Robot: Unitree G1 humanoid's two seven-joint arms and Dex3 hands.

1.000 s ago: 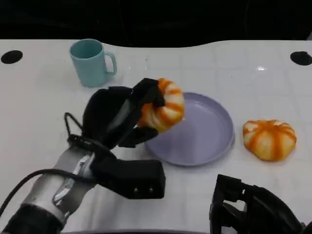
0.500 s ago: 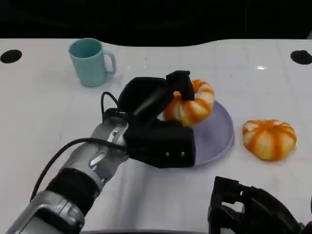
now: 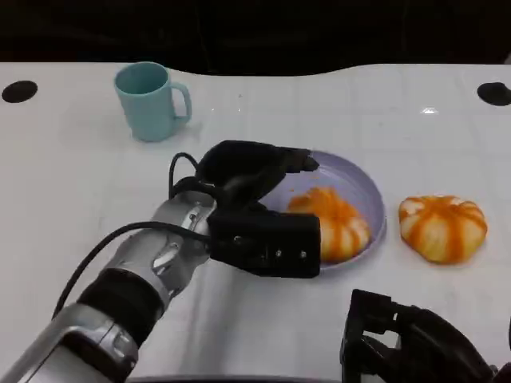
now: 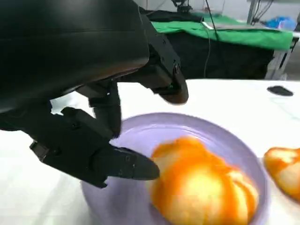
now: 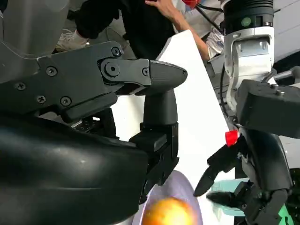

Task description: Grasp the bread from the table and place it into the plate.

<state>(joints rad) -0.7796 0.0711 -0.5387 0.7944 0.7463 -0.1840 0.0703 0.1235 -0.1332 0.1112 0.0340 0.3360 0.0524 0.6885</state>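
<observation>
We see an orange-striped bread point(image 3: 335, 223) lying inside the lavender plate point(image 3: 363, 185) near the middle of the white tabletop point(image 3: 64, 183). Our left hand point(image 3: 251, 169) hovers over the plate's left rim, fingers spread and holding nothing. A second bread point(image 3: 442, 227) sits on the tabletop just right of the plate. A teal mug point(image 3: 149, 101) stands toward the far left edge. Our right hand point(image 3: 411, 343) rests at the near right corner.

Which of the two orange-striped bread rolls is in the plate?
The bread roll beside the left hand, lying inside the purple plate. The other bread roll sits on the white table, off the plate's right side.
</observation>
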